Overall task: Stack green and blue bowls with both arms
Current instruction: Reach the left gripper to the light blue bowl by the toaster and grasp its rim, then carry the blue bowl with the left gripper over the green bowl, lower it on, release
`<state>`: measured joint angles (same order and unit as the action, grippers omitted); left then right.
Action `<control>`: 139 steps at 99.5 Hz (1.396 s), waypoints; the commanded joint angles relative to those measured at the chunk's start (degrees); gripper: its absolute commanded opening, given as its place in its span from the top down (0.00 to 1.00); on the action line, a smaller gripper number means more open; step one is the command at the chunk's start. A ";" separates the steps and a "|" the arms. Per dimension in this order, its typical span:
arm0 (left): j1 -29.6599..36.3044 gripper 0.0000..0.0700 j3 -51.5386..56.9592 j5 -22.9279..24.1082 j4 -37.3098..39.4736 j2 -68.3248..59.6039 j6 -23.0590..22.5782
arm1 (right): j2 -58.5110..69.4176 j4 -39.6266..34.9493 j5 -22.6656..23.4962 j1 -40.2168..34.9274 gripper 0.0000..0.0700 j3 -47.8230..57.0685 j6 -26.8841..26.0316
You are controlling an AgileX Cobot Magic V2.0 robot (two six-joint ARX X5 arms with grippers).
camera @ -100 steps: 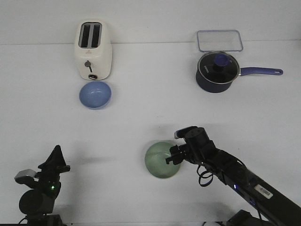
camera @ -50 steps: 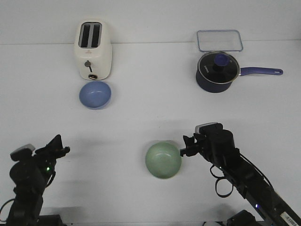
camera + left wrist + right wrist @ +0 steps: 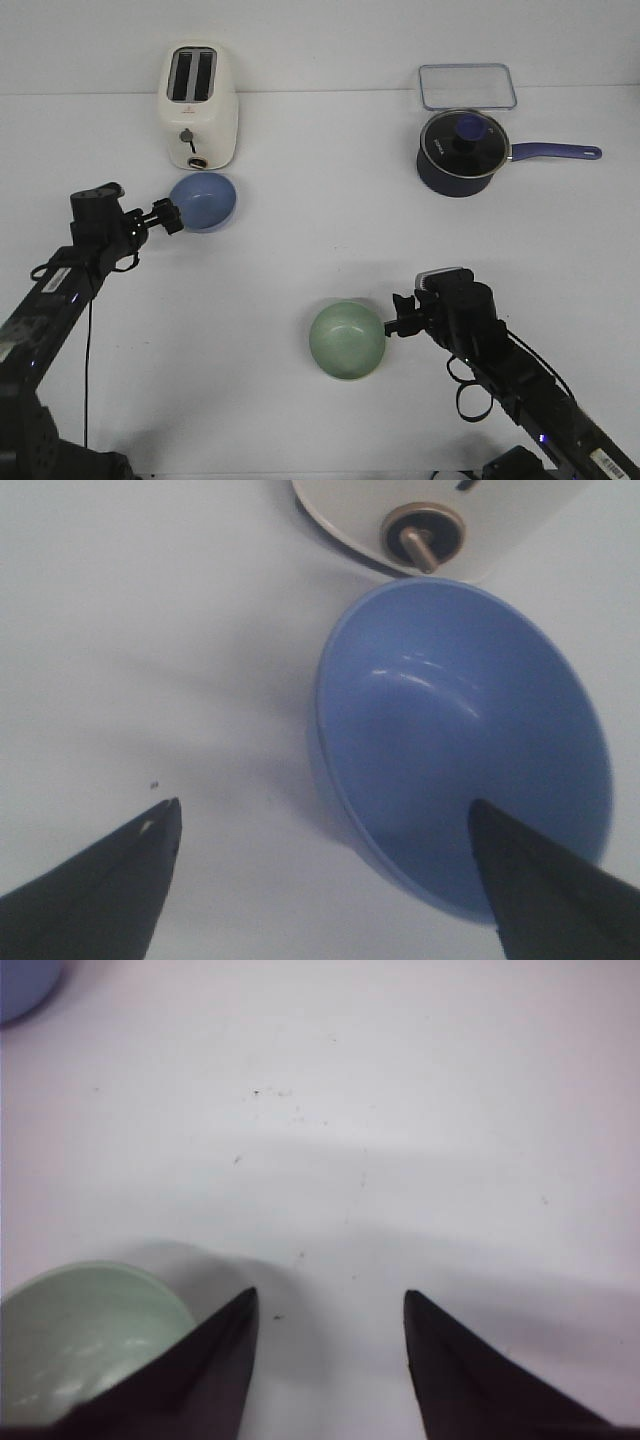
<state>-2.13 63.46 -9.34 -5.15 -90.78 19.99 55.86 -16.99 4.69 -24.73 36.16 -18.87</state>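
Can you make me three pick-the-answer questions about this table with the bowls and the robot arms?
1. Where is the blue bowl?
A. right in front of the toaster
B. beside the saucepan
C. inside the green bowl

2. How many bowls are on the table?
A. one
B. two
C. four

3. How is the left tool standing?
A. shut tight on the toaster lever
B. open, with the blue bowl's rim between its fingers
C. holding the saucepan handle

Answers:
1 A, the front view shows the blue bowl just before the toaster's knob.
2 B, one blue and one green show.
3 B, the left wrist view shows one finger over the bowl's inside, the other outside it.
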 commanded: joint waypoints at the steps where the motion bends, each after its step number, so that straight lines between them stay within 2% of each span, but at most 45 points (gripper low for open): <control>1: -0.04 0.23 3.43 -0.98 -0.15 -4.83 -1.16 | 0.39 0.74 -0.09 -0.37 0.57 0.15 0.26; 11: -0.04 0.25 7.65 -2.91 -0.94 -10.67 -1.14 | 0.39 0.76 -0.24 -0.37 0.57 0.15 0.28; 17: 0.02 0.36 9.53 -3.23 -1.22 -13.44 -1.05 | 0.37 0.81 -0.26 -0.37 0.57 0.15 0.26; 25: 0.22 0.60 11.13 -4.50 -1.22 -16.09 -0.90 | 0.39 0.79 -0.42 -0.35 0.57 0.15 0.26; 34: 0.31 1.00 11.61 -5.97 -1.03 -17.00 -0.92 | 0.37 1.07 -0.74 -0.24 0.57 0.15 0.17; 37: 0.33 0.98 11.61 -5.95 -0.83 -17.03 -0.90 | 0.37 1.33 -0.87 -0.02 0.57 0.13 0.17; 57: 0.33 0.98 11.72 -7.82 -4.92 -13.20 -2.56 | -3.34 4.26 -5.22 2.14 0.60 -3.10 0.13; 75: 1.42 0.98 11.65 -10.49 -15.78 -3.82 -8.70 | -9.46 4.48 -5.92 7.26 0.61 -6.23 -1.07; 87: 4.50 0.98 8.33 -13.16 -17.73 3.54 -9.35 | -11.69 4.26 -4.61 9.81 0.61 -6.23 -1.01; 93: 7.41 0.98 4.39 -14.75 -16.50 8.39 -8.07 | -12.09 3.98 -4.17 10.51 0.61 -6.23 -0.98; 114: 22.49 0.98 -9.03 -14.73 -9.73 19.58 -0.94 | -12.28 2.25 -1.99 10.93 0.60 -6.23 -0.79; 125: 30.23 0.98 -11.08 -14.27 -6.93 19.37 0.79 | -12.28 2.21 -1.46 10.93 0.60 -6.23 -0.79; 139: 38.75 0.98 -11.08 -11.43 -1.64 15.02 2.60 | -12.28 2.10 -0.46 10.93 0.60 -6.23 -0.79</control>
<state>33.78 51.68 -21.21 -9.45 -73.38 20.73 43.38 -15.27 3.53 -13.74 29.52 -19.38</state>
